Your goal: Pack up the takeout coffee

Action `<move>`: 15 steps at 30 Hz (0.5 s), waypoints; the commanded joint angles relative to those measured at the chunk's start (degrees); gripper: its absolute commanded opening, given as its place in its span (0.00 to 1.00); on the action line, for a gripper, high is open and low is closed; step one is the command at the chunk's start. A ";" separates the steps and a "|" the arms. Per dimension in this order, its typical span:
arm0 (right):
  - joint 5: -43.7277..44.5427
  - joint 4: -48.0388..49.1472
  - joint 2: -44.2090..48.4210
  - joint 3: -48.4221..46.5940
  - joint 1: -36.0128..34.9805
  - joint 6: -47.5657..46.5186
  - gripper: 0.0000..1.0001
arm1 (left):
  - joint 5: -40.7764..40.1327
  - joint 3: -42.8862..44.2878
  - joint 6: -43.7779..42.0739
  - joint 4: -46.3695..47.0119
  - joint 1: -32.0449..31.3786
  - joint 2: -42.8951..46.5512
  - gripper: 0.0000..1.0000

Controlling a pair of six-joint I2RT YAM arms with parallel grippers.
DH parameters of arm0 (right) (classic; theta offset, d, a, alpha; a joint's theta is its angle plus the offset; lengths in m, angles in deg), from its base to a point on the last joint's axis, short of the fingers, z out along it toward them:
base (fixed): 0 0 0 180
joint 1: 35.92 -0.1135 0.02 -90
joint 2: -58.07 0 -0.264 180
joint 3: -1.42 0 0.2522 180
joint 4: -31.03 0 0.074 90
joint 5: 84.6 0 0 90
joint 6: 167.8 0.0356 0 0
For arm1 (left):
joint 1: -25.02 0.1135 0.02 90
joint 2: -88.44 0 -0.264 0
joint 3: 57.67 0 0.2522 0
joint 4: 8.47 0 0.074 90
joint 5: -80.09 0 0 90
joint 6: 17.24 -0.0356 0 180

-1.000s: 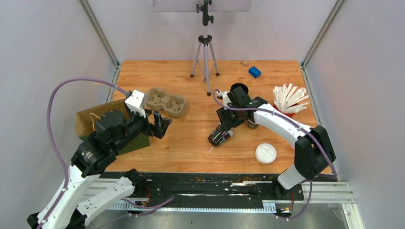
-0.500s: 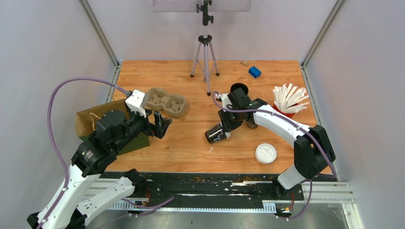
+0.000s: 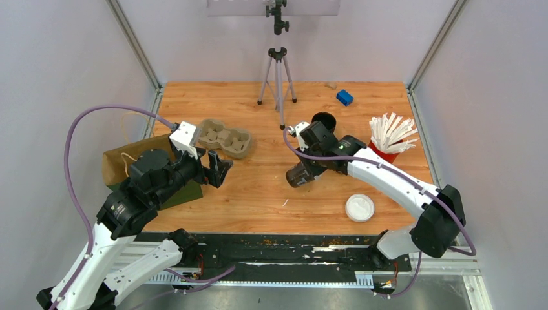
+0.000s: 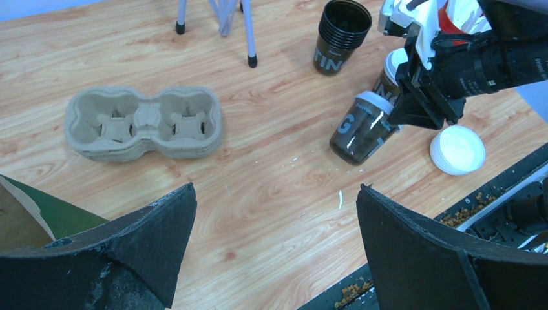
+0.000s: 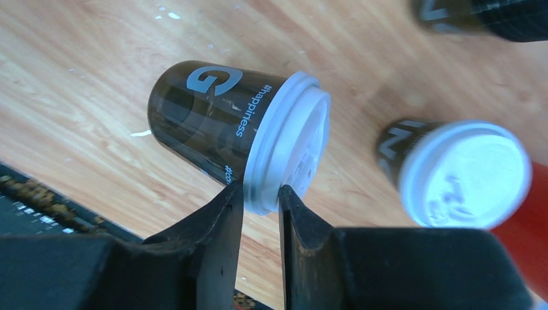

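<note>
Nearest, the left gripper (image 4: 276, 194) hangs over the left of the table (image 3: 258, 203), jaws spread wide and holding nothing. Its arm covers most of a brown bag (image 3: 116, 161), and the left wrist view shows only a corner of that bag. A loose lid (image 3: 359, 208) lies flat on the right, near the front edge.

Past it, around mid-table, the right gripper (image 5: 260, 194) has its fingers drawn narrow on the white lid rim of a cup (image 5: 207, 123), one finger on the wall side and one on the lid's face. The cup is tipped well over, base pointing away from the gripper. I cannot tell whether the base touches the wood. A second cup (image 5: 452, 171) stands upright just beside it. It is blurred in the right wrist view and hidden under the arm from above.

Farther back, a carrier (image 3: 223, 137) lies flat on the left. On the right, the wrist partly hides a stack (image 3: 323, 121) of cups. White sticks (image 3: 391, 132) fan out by the right edge. A tripod (image 3: 278, 77) and a blue block (image 3: 344, 97) stand at the back.
</note>
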 commanded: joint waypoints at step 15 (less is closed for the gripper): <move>42.05 -7.14 -17.81 -11.41 -6.26 -9.37 0.28 | -7.74 0.74 -0.92 2.43 0.19 3.64 1.00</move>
